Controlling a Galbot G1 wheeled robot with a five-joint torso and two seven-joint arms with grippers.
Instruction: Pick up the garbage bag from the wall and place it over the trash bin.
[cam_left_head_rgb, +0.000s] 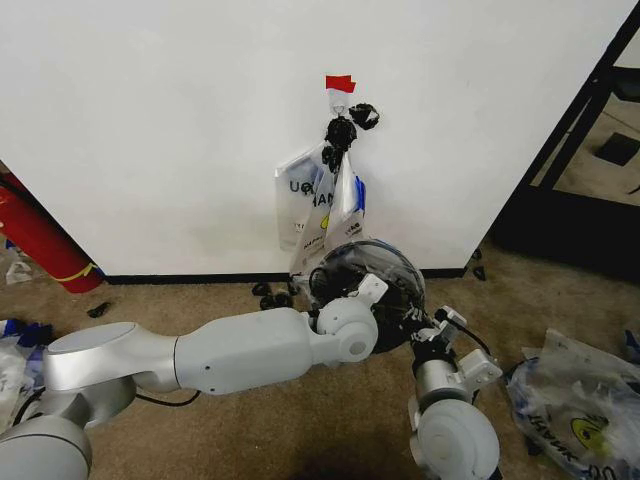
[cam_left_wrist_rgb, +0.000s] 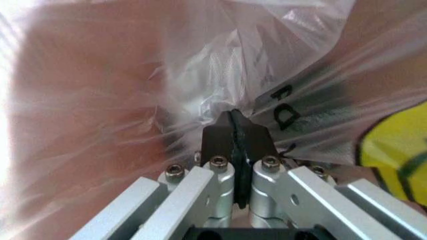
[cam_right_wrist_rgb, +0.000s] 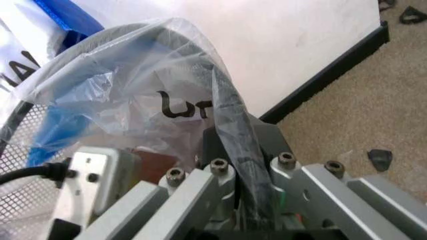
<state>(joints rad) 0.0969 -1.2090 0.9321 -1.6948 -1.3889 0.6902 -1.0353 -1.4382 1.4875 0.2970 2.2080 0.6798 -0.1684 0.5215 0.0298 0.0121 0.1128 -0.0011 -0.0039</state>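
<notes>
Garbage bag, thin translucent plastic with black lettering and yellow print (cam_left_wrist_rgb: 220, 65), pinched by both grippers over the bin.

Left gripper (cam_left_wrist_rgb: 233, 131) has its black pads closed flat on a fold of film; right gripper (cam_right_wrist_rgb: 230, 150) is clamped on the bin's dark rim with the bag's film over it. Film already domes over the round black mesh trash bin (cam_left_head_rgb: 372, 282), which sits on the carpet at the white wall's (cam_left_head_rgb: 150, 120) baseboard. More bags hang from a hook (cam_left_head_rgb: 338, 110) above. My take: spread the grippers apart evenly, keep tension low so the film doesn't tear, and seat the edge past the rim all round.
</notes>
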